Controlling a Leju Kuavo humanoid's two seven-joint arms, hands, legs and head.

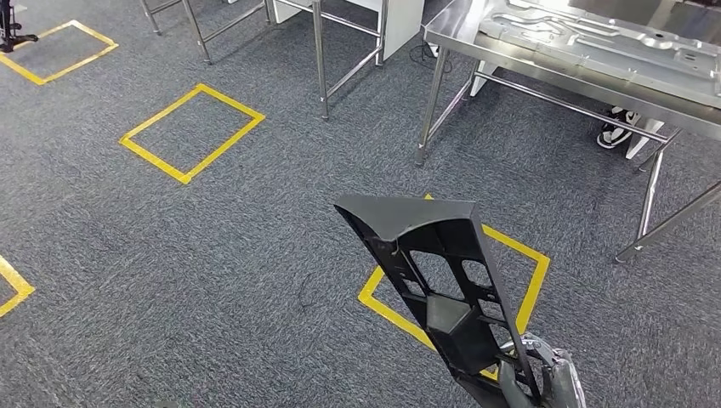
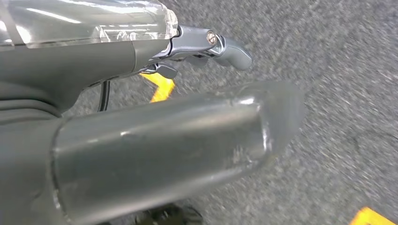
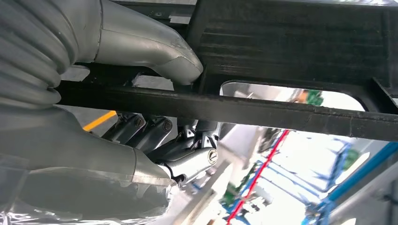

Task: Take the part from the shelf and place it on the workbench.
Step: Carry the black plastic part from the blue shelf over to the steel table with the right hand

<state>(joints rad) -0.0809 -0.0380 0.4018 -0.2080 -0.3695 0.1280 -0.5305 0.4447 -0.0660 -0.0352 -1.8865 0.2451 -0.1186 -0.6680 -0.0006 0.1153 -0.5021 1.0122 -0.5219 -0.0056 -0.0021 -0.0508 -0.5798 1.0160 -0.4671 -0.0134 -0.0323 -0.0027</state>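
Note:
A long black plastic part with open ribbed cut-outs stands tilted up over the carpet, low and right of centre in the head view. My right hand grips its lower end. Seen from the right wrist, that hand wraps a bar of the part, the thumb pressing on one side and the darker fingers on the other. The steel workbench stands at the far right, some way beyond the part. My left hand hangs over the carpet with nothing in it, its fingers apart.
A stamped grey metal panel lies on the workbench. A person's shoe shows under it. Yellow tape squares mark the grey carpet, one below the part. Another steel frame's legs stand at the far centre.

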